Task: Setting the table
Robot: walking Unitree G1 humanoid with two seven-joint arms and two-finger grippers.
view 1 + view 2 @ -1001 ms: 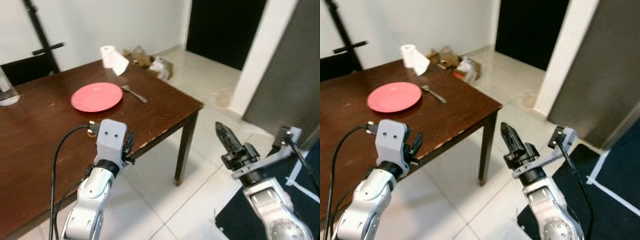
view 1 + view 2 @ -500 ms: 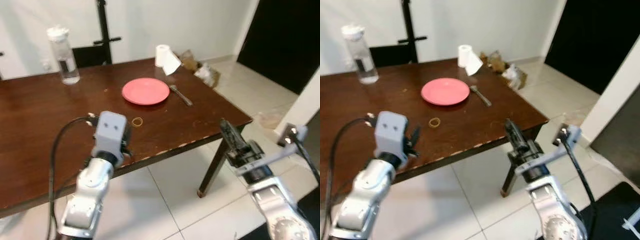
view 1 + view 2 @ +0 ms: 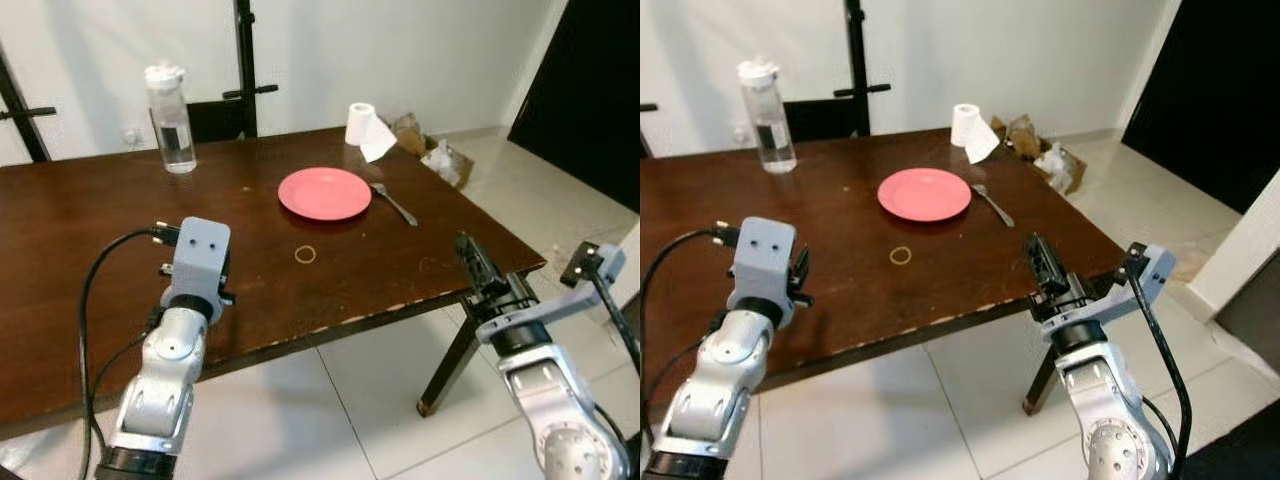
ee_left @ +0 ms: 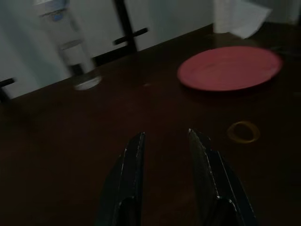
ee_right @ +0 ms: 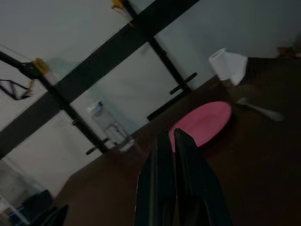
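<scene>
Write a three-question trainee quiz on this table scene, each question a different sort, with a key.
1. True or false: the fork lies on the pink plate.
2. Which stands nearest the plate? A) water bottle B) paper towel roll C) yellow rubber band
3. Fill in: the left gripper has its fingers ____, the right gripper has them ____.

Key: 1 false, it lies beside the plate on the table; 2 C; 3 open, shut.

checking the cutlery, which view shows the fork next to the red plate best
The left eye view: the fork lies whole and sharp on the table, just beside the red plate. The right eye view shows it equally whole. The right wrist view shows it dim, to the right of the plate. In the left wrist view it cannot be made out.
</scene>
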